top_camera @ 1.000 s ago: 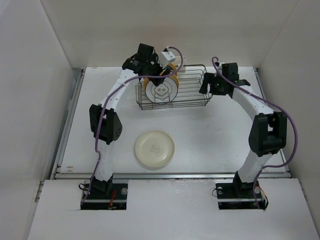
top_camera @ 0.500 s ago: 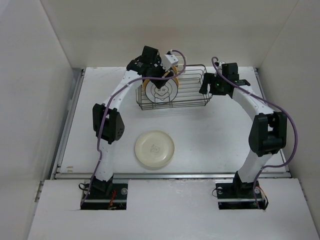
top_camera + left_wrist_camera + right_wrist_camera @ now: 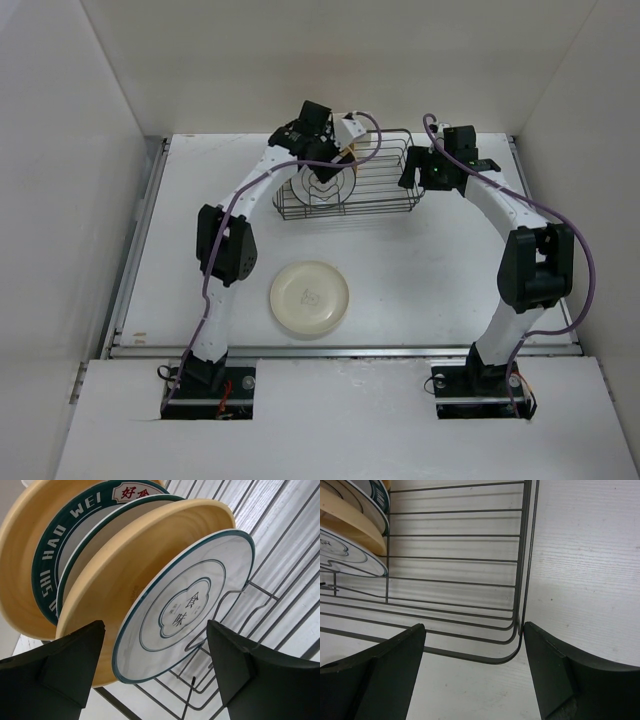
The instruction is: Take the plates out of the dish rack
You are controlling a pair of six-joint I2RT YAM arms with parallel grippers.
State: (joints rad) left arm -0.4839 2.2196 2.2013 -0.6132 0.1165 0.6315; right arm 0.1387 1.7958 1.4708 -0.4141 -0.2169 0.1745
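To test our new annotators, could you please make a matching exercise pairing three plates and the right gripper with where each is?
1 cream plate
2 thin-rimmed white plate
3 green-rimmed plate
4 right gripper

A open, at the dish rack's corner
B flat on the table
C in the rack, between two yellowish plates
D in the rack, nearest the left wrist camera

Pairs: 1-B, 2-D, 3-C, 4-A

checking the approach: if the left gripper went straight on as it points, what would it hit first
Probably the thin-rimmed white plate, frontmost in the dish rack, centred ahead of the open left gripper; depth unclear.
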